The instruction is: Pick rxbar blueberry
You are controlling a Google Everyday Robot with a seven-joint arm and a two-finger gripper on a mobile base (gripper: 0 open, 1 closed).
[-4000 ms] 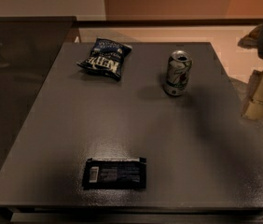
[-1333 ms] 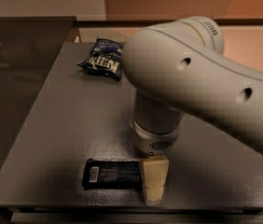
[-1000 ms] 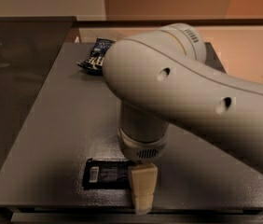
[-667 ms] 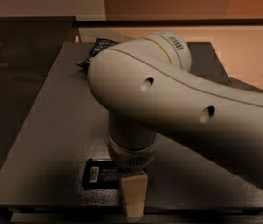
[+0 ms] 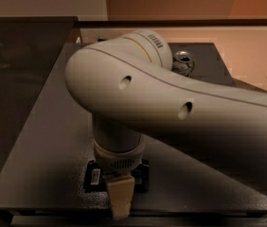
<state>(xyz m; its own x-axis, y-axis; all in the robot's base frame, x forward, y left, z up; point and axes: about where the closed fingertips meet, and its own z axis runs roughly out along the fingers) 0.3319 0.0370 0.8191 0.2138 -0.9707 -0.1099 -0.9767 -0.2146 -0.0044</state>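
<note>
- end effector (image 5: 120, 200) sits low at the front edge of the counter (image 5: 39, 155), right over the rxbar blueberry (image 5: 141, 176); it covers the bar's middle, only the two ends show
- big white arm (image 5: 171, 103) crosses the counter's middle and right, blocking that side
- can (image 5: 183, 63) upright at the back, just behind the arm
- left part of the counter is bare, open to reach in from the left and front-left

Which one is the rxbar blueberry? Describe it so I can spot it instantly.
On the dark table, look to the near edge, directly under the arm's tool. The rxbar blueberry lies flat there, partly hidden by the tool. It is a black rectangular wrapper with a small white label at its left end, unlike the upright metal can at the far side.
</note>
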